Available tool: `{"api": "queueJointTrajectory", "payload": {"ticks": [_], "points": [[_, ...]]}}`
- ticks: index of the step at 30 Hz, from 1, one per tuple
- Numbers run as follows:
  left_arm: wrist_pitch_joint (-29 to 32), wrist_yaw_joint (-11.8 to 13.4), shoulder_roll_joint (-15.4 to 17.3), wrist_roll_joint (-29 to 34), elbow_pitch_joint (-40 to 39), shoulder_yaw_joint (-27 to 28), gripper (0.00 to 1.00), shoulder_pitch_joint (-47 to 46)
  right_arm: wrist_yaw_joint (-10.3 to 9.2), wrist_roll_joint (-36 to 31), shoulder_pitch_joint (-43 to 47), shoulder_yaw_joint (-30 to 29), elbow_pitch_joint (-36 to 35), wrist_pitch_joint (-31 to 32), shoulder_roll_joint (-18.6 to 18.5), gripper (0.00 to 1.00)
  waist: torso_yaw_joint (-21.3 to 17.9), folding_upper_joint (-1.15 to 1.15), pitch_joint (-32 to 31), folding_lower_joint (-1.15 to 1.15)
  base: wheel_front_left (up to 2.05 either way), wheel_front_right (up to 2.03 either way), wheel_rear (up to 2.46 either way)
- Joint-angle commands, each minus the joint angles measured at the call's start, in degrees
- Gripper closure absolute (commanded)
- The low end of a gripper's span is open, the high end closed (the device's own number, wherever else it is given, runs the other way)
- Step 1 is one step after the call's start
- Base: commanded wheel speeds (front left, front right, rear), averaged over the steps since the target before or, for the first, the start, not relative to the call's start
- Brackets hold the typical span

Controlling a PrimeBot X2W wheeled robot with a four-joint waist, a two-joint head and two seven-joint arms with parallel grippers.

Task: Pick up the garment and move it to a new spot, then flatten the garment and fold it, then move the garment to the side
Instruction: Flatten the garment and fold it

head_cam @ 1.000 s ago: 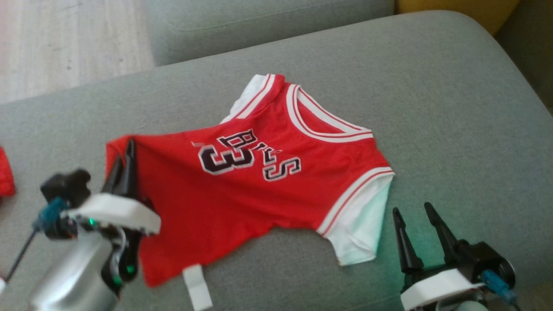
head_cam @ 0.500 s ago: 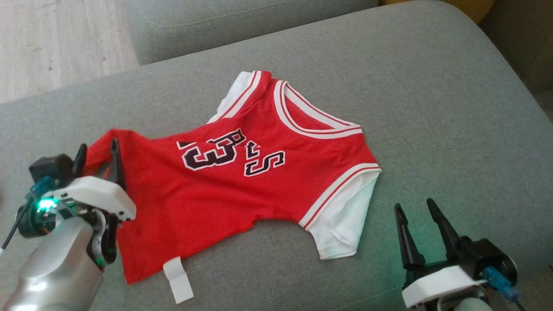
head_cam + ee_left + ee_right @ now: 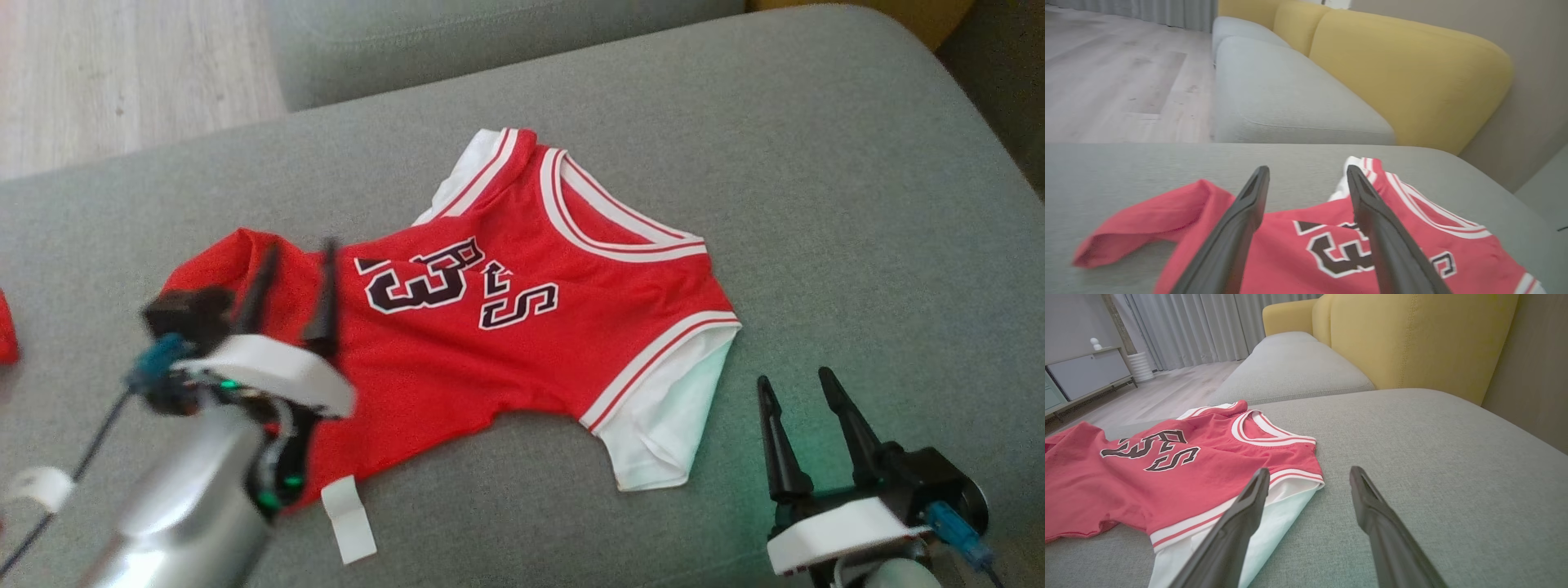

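The garment (image 3: 506, 327) is a red jersey with white trim and black lettering, lying spread but wrinkled on the grey sofa cushion (image 3: 816, 204). Its hem corner at the left is bunched up, and a white label (image 3: 347, 518) sticks out at the near edge. My left gripper (image 3: 299, 249) is open just above the garment's left part, with nothing between its fingers. In the left wrist view the left gripper (image 3: 1307, 169) straddles the red cloth (image 3: 1208, 208) without touching it. My right gripper (image 3: 794, 380) stands open near the white sleeve. The right wrist view has the right gripper (image 3: 1309, 471) beside the garment (image 3: 1167, 473).
A second grey cushion (image 3: 1290, 98) and a yellow backrest (image 3: 1412, 81) lie beyond. Wood floor (image 3: 122, 73) runs along the far left. Another red cloth (image 3: 4, 335) peeks in at the left edge. A low cabinet (image 3: 1086, 371) stands across the room.
My left gripper has opened and let go of the garment's left hem corner, then shifted right over the cloth. The right gripper stays as it was. The head camera has shifted slightly.
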Motion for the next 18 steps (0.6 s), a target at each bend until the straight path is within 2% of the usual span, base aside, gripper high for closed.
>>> {"api": "queueJointTrajectory", "payload": {"ticks": [1, 7, 11, 18], "points": [[0.38, -0.01, 0.48, 0.65, -3.77, 1.06, 0.0, -2.28, 0.39, 0.1, -1.68, 1.42, -2.29, -0.63, -0.24, 0.0, -0.03, 0.0, 1.18, 0.0, 0.0, 0.0, 0.0], [2.5, -0.23, -6.0, 2.16, -9.74, -4.99, 0.0, -1.9, 0.39, 0.19, -2.71, 1.04, -3.01, -0.63, -0.24, 0.0, -1.68, 0.0, 3.75, 0.0, 0.0, 0.0, 0.0], [3.96, -0.79, -9.47, 3.6, -8.74, -9.17, 0.0, -1.88, 0.39, 0.46, -3.29, 0.58, -3.19, -0.63, -0.24, 0.0, -3.27, 0.0, 4.82, 0.0, 0.0, 0.0, 0.0], [7.16, -3.42, -14.33, 4.76, -3.79, -15.35, 0.0, -2.43, 0.39, 1.06, -3.86, 0.28, -3.6, -0.63, -0.24, 0.0, -5.19, 0.0, 6.58, 0.0, 0.0, 0.0, 0.0]]}}
